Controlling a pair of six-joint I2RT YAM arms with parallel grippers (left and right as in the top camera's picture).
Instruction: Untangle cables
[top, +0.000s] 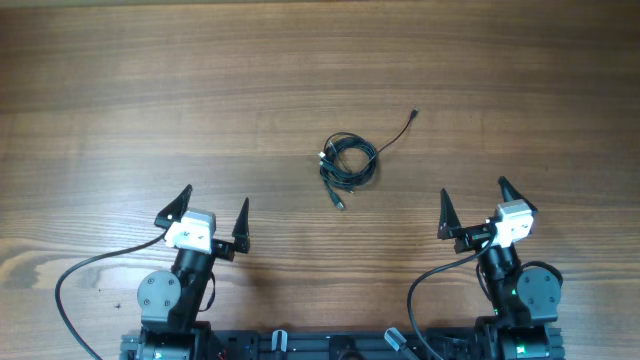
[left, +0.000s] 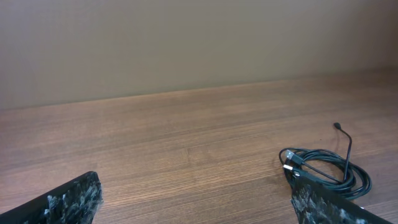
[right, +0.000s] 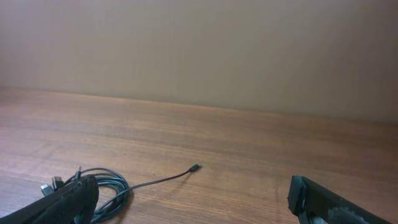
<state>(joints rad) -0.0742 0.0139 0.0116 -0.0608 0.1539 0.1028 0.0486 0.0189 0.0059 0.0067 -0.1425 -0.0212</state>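
Step not yet begun: we see the cables (top: 348, 160) coiled mid-counter (top: 150, 80), 2 o'clock from the left gripper (top: 216, 196), 10 o'clock from the right gripper (top: 473, 188), both spread wide, holding nothing; next we likely reach for the coil.

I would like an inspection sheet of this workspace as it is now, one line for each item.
Surface: wooden table, brown grain.
Job's things: cables in one small black coil near the centre; a loose end runs a short way up and to the right.
Clutter: nothing seen.
Grippers: left end effector open, holding nothing; right end effector open, holding nothing; both apart from the coil.
Cables: thick black arm wires loop beside each base.
Surroundings: plain beige wall behind the table.
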